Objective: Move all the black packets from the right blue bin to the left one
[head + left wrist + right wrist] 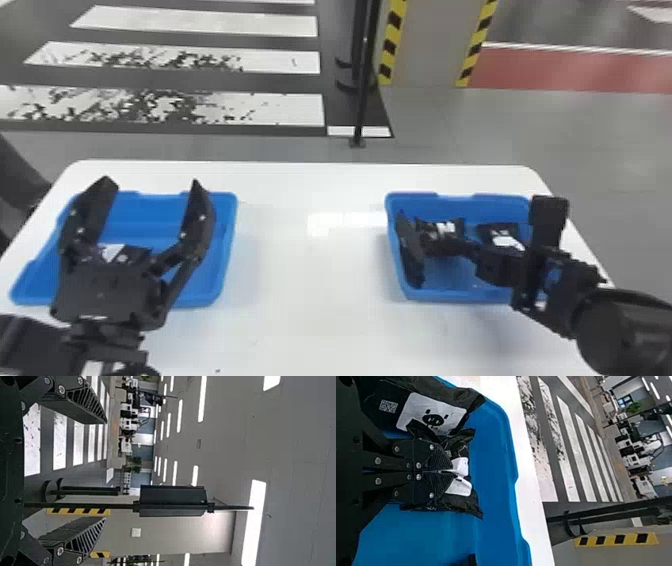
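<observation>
My left gripper (150, 187) stands open above the left blue bin (229, 240), where a black packet with a white patch (134, 254) lies. In the left wrist view the left gripper (105, 471) has nothing between its spread fingers. Inside the right blue bin (394, 200), my right gripper (447, 246) is shut on a black packet (425, 231). The right wrist view has the right gripper (451, 472) pinching this packet (464, 504) at its white label. One black packet (411, 250) leans at the bin's left wall; another (500, 236) lies toward its right side.
The white table (310, 270) extends between the two bins. Beyond its far edge a thin black pole (361, 110) stands on the floor, near a pillar (425, 45) with yellow-black striped edges.
</observation>
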### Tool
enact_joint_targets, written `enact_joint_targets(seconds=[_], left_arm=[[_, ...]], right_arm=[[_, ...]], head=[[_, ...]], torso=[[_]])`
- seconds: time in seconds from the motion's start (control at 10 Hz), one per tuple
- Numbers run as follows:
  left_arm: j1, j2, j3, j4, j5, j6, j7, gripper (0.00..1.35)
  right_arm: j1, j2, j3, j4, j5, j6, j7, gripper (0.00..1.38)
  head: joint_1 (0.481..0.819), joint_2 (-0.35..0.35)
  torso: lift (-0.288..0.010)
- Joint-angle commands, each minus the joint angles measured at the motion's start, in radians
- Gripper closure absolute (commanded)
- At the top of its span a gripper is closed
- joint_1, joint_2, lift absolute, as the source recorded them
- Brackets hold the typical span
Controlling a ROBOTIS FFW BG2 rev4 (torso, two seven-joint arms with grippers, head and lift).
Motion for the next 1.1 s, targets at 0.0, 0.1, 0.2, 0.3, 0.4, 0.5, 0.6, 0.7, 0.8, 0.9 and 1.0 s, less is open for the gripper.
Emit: enact_joint_targets(seconds=[0.0,0.1,0.2,0.3,0.4,0.5,0.6,0.7,0.8,0.9,1.0], left_arm=[[0.0,0.0,-0.002,0.002,0.004,-0.012,0.0,0.18],[-0.003,0.002,-0.008,0.007,0.022,-0.024,0.0,0.18],[-0.005,0.003,-0.022,0.022,0.078,-0.041,0.0,0.18],[-0.005,0.003,-0.028,0.032,0.114,-0.061,0.0,0.18],[-0.007,0.005,-0.04,0.037,0.128,-0.063,0.0,0.18],[-0.015,0.014,-0.064,0.037,0.157,-0.061,0.0,0.18],[-0.027,0.02,-0.084,0.037,0.177,-0.046,-0.006,0.18],[-0.039,0.025,-0.098,0.037,0.203,-0.031,-0.021,0.18],[-0.044,0.028,-0.11,0.037,0.215,-0.022,-0.028,0.18],[-0.049,0.031,-0.12,0.037,0.231,-0.014,-0.032,0.18],[-0.057,0.034,-0.132,0.037,0.243,-0.017,-0.035,0.18]], right_arm=[[0.044,0.012,-0.038,-0.057,-0.013,-0.028,0.0,1.17],[0.084,0.021,-0.07,-0.125,-0.032,-0.032,0.0,1.17],[0.108,0.024,-0.084,-0.182,-0.08,-0.047,0.002,1.17],[0.111,0.024,-0.084,-0.211,-0.136,-0.057,0.018,1.17],[0.108,0.024,-0.072,-0.248,-0.184,-0.064,0.037,1.17],[0.098,0.021,-0.032,-0.268,-0.256,-0.086,0.057,1.17],[0.084,0.012,0.016,-0.287,-0.316,-0.104,0.074,1.17],[0.076,0.002,0.066,-0.312,-0.364,-0.116,0.086,1.17],[0.074,-0.007,0.118,-0.329,-0.413,-0.126,0.091,1.17],[0.071,-0.013,0.162,-0.336,-0.439,-0.136,0.094,1.17],[0.062,-0.019,0.2,-0.336,-0.451,-0.138,0.098,1.17]], head=[[0.695,-0.093],[0.695,-0.103],[0.695,-0.11],[0.695,-0.11],[0.695,-0.104],[0.695,-0.081],[0.695,-0.054],[0.695,-0.019],[0.695,-0.005],[0.695,0.03],[0.695,0.061]], torso=[[-0.14],[-0.14],[-0.14],[-0.14],[-0.14],[-0.14],[-0.14],[-0.14],[-0.14],[-0.14],[-0.14]])
